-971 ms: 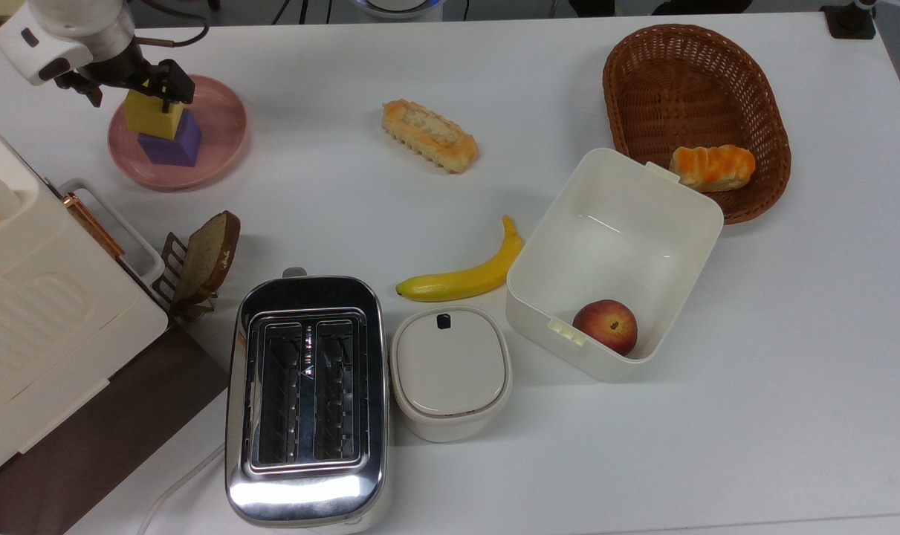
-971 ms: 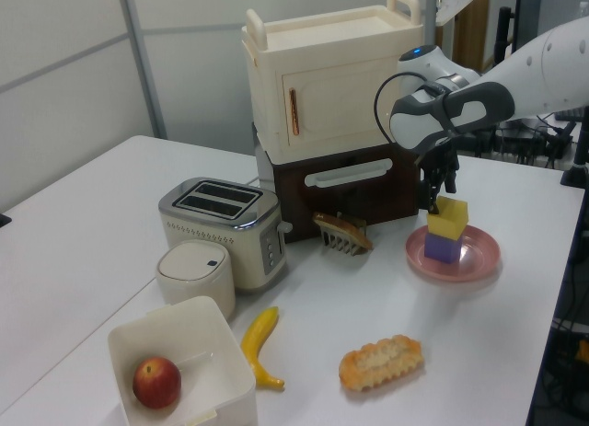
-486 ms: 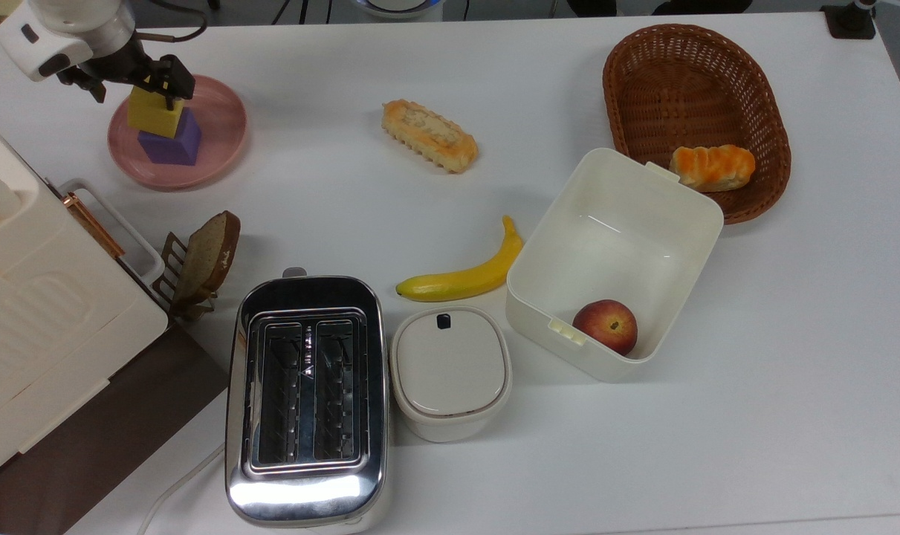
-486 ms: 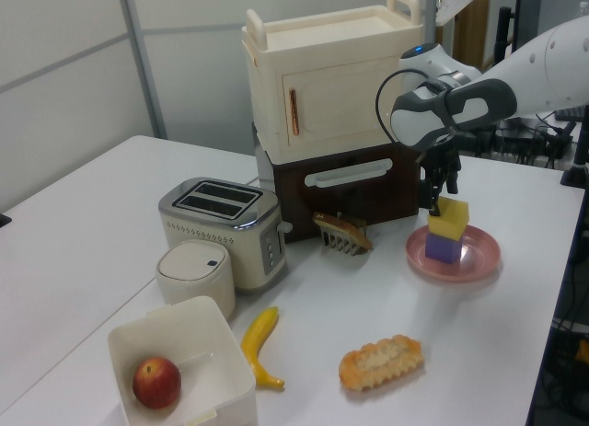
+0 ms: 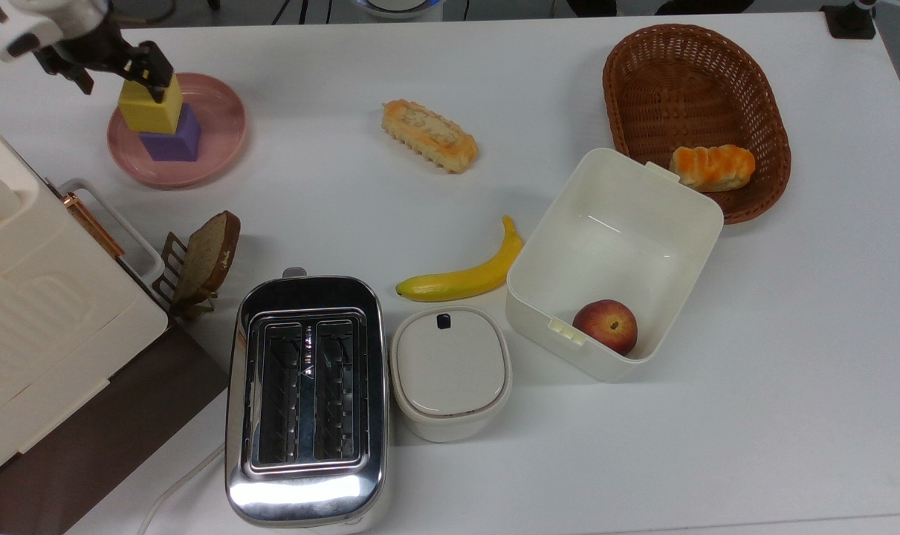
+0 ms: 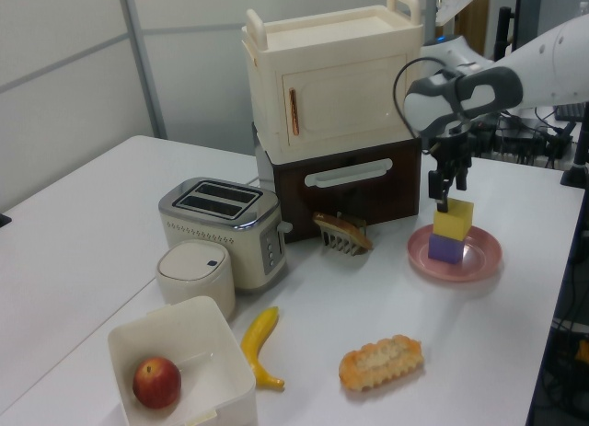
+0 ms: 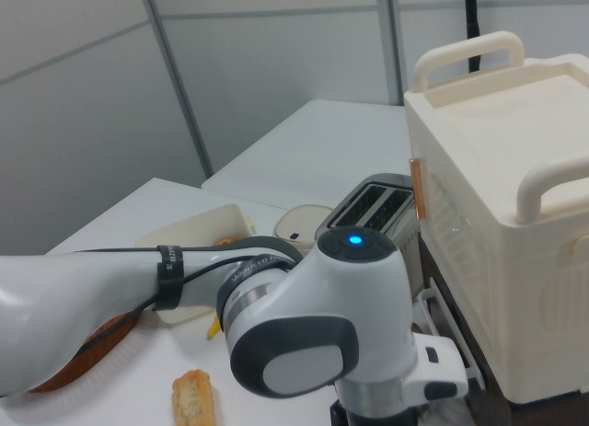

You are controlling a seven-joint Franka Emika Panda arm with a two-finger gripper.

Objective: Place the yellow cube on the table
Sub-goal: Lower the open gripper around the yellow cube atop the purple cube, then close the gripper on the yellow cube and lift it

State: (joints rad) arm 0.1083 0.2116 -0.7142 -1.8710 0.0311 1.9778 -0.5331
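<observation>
A chrome two-slot toaster (image 5: 306,397) sits at the near edge of the white table (image 5: 494,89) in the top view, with a small cream lidded container (image 5: 450,371) just beside it on the top view's right. Next to that is an open cream box (image 5: 619,256) holding a peach (image 5: 605,326). A yellow banana (image 5: 464,276) lies behind the lidded container, to the left of the box in the top view. On the top view's left stands a large cream cabinet (image 5: 26,297), and near it a small rack with a slice of toast (image 5: 206,256). Farther back, a pastry (image 5: 429,136) lies alone mid-table, and a brown wicker basket (image 5: 687,82) holds a bread roll (image 5: 713,167). At the far left corner in the top view, a round pink plate (image 5: 219,141) carries a purple cube (image 5: 172,138) with the yellow cube (image 5: 149,108) stacked on top of it. The gripper (image 5: 139,72) sits at the top of the yellow cube; in the left view the gripper (image 6: 451,194) points straight down at it. The jaws are parted, not clamped on the cube.
</observation>
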